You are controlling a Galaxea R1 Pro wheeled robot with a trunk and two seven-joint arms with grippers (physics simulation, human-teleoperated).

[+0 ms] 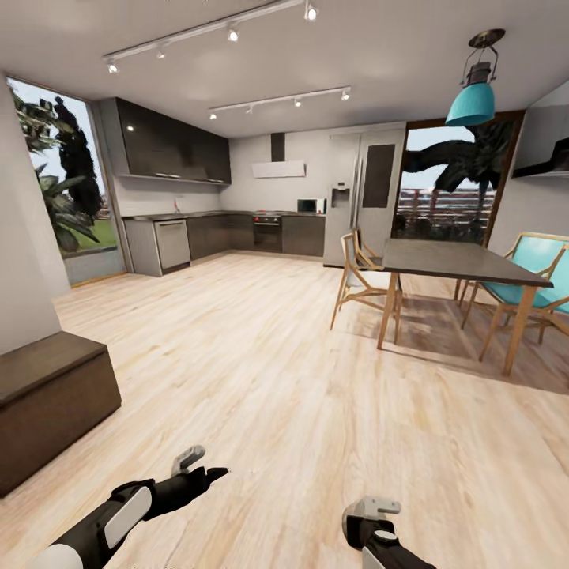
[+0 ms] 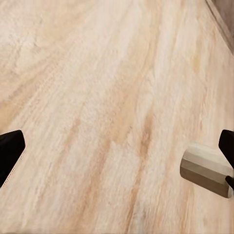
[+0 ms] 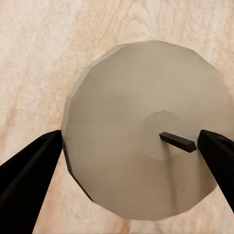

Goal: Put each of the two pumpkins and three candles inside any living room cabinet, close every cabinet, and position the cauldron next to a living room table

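Note:
My right gripper [image 1: 370, 518] [image 3: 127, 163] is shut on a pale round candle [image 3: 117, 117], seen end-on with its dark wick, one black finger on each side. That candle [image 1: 379, 506] shows over the hand, low in the head view. My left gripper [image 1: 207, 468] [image 2: 117, 151] stands open, jaws spread wide over bare floor. A second pale candle [image 2: 207, 168] [image 1: 188, 457] sits right beside one of its fingers; I cannot tell whether they touch. The low dark-brown cabinet [image 1: 47, 395] stands at the left, front panels shut. Pumpkins and cauldron are out of view.
A dark dining table [image 1: 458, 261] with wooden chairs [image 1: 363, 280] stands at the right. The kitchen counter [image 1: 229, 233] and a fridge [image 1: 363, 197] line the far wall. Light wooden floor [image 1: 261, 371] stretches between me and them.

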